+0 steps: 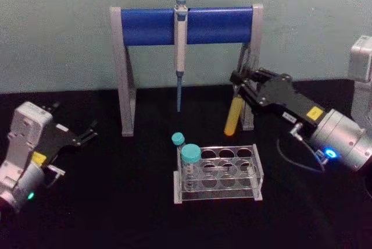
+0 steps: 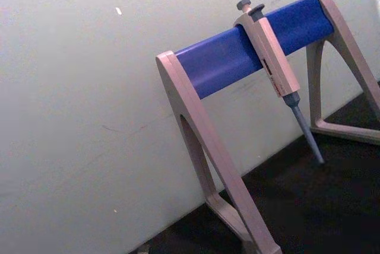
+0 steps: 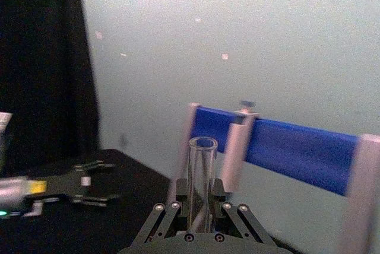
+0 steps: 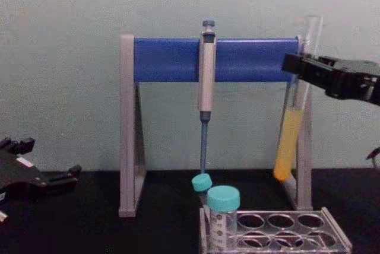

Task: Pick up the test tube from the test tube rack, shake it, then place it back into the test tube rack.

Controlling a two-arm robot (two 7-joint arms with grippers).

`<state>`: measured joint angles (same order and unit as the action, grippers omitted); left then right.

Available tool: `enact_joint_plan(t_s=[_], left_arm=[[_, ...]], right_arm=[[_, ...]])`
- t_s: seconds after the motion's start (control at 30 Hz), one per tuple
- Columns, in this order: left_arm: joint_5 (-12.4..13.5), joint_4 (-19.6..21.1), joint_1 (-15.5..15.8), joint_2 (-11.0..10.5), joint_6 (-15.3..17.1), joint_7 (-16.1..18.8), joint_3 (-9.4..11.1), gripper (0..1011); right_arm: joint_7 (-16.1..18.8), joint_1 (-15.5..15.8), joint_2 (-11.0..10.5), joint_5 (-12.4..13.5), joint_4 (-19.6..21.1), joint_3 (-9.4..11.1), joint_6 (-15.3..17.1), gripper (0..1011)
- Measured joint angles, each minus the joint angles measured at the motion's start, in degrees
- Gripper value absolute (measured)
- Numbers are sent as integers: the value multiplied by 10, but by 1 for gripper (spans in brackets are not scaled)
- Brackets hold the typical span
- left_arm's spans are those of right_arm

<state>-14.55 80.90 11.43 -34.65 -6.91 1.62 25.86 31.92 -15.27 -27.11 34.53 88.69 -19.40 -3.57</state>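
My right gripper (image 1: 239, 89) is shut on the upper part of the test tube (image 1: 233, 116). It holds the tube in the air, behind and above the right end of the test tube rack (image 1: 256, 170). From the chest the test tube (image 4: 289, 142) hangs slightly tilted, with yellow-orange liquid in its lower part, in front of the stand's right leg. The right wrist view looks down on the tube's open mouth (image 3: 202, 145) between the fingers. My left gripper (image 1: 86, 132) rests open at the far left of the table, holding nothing.
Two teal-capped tubes (image 1: 190, 155) stand at the rack's left end. The grey-and-blue pipette stand (image 1: 185, 25) rises behind the rack, with a pipette (image 1: 181, 51) hanging at its middle. A pale wall closes off the back of the black table.
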Motion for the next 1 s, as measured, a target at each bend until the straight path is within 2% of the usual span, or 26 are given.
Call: enact_joint_plan(t_s=[0.2,0.3,0.37,0.43,0.5,0.53,0.67,0.77,0.9,1.0], left_arm=[[0,0,0,0,0,0,0,1001],[0,0,0,0,0,0,0,1001],[0,0,0,0,0,0,0,1001],[0,0,0,0,0,0,0,1001],[0,0,0,0,0,0,0,1002],[0,0,0,0,0,0,0,1001],[0,0,0,0,0,0,0,1001],[0,0,0,0,0,0,0,1001],[0,0,0,0,0,0,0,1001],[0,0,0,0,0,0,0,1001]], right_arm=[[50,-7,-14,35,-2,-14,17,235],[76,-6,-35,53,9,-18,29,235],[79,-4,-40,56,11,-18,31,235],[83,4,-59,64,24,-15,36,235],[83,8,-69,66,30,-13,39,235],[80,14,-81,66,38,-10,41,235],[63,25,-107,65,53,-2,46,235],[34,34,-116,58,60,6,43,235],[-4,41,-110,38,62,14,27,235],[-26,42,-93,20,55,16,6,235]])
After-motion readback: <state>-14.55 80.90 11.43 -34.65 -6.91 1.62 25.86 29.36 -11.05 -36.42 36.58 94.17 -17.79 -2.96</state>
